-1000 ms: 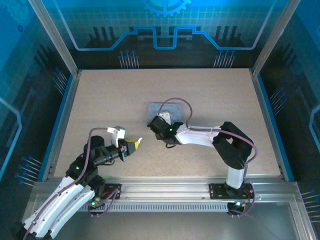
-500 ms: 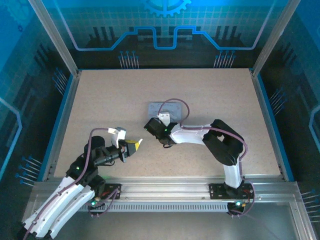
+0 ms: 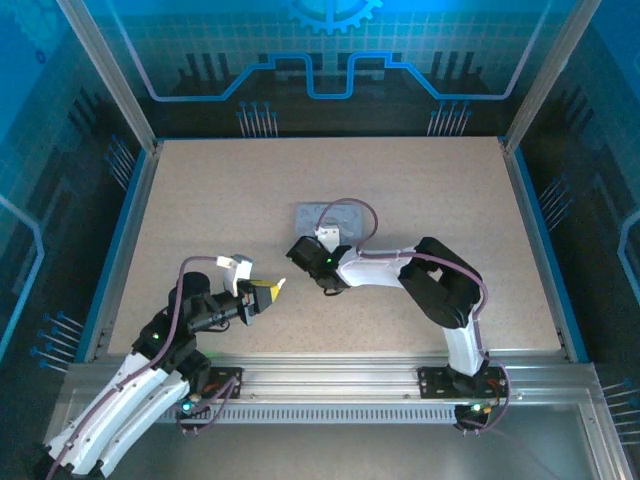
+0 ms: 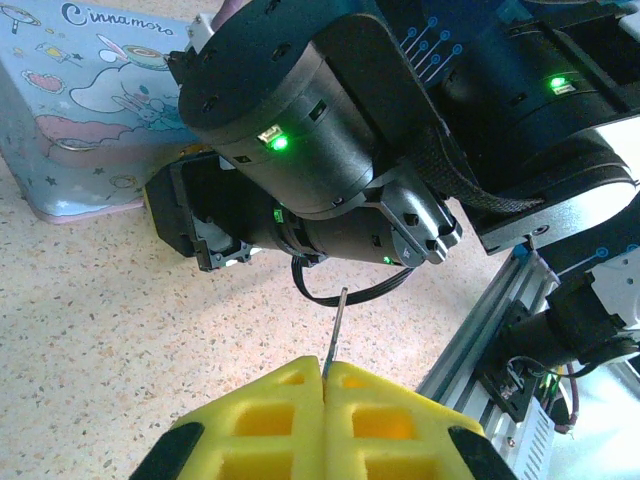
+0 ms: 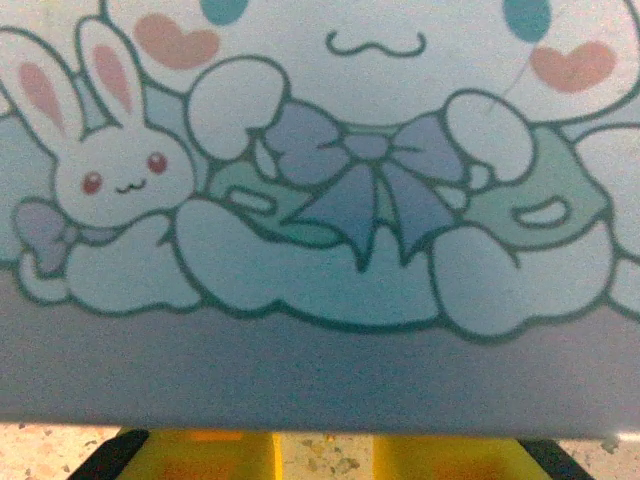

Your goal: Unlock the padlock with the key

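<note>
left gripper (image 4: 323, 385): yellow pads pressed together, pinching the key; on the tin's near-left side.
key (image 4: 336, 330): thin dark sliver rising from between the pads, pointing at the right arm's wrist (image 4: 300, 130), short of the tin.
right gripper (image 5: 325, 455): fingers apart, holding nothing, just beside the tin.
tin (image 3: 330, 215): flat on the table (image 3: 200, 200).

Obstacle: right arm's wrist (image 4: 330, 130) sat directly ahead of the left gripper (image 4: 325, 378), blocking the straight line to the tin (image 4: 80, 110). Tin wall stood close in front of the right gripper (image 5: 325, 455), no room forward there. Bare table (image 3: 200, 200) left of and beyond the tin was open for passage.
</note>
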You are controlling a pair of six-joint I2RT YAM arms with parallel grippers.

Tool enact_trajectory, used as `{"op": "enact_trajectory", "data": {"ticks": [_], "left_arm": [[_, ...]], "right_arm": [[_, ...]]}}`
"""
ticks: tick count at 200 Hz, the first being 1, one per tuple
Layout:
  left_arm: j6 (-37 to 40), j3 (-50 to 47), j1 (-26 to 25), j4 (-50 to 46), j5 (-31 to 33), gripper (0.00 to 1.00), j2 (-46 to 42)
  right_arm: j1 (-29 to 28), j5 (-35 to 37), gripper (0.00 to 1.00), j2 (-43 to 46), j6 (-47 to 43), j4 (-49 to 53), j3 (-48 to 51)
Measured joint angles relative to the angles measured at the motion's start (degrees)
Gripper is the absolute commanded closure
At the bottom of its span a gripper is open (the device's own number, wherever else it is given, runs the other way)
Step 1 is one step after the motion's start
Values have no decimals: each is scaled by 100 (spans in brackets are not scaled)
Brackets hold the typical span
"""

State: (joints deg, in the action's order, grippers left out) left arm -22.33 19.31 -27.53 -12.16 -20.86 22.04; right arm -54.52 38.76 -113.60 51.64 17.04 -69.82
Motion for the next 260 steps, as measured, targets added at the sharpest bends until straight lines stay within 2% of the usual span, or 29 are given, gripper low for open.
{"op": "enact_trajectory", "data": {"ticks": [64,116,161,208,260], "left_arm": [[9,-116,0,103,7,100,0],[142,-267,0,240,162,100,4],[286,-391,0,566,365,100,264],[584,-640,0,1353,529,100,850],[839,-761,0,2721,553,100,2028]], "right_arm": [[76,-658,90,122,-319,529,-341],[354,-1539,98,492,-601,981,-481],[627,-2376,100,529,-824,1102,-684],[916,-3200,100,555,-1038,1285,-868],[1147,-3965,100,820,-1073,1340,-868]]}}
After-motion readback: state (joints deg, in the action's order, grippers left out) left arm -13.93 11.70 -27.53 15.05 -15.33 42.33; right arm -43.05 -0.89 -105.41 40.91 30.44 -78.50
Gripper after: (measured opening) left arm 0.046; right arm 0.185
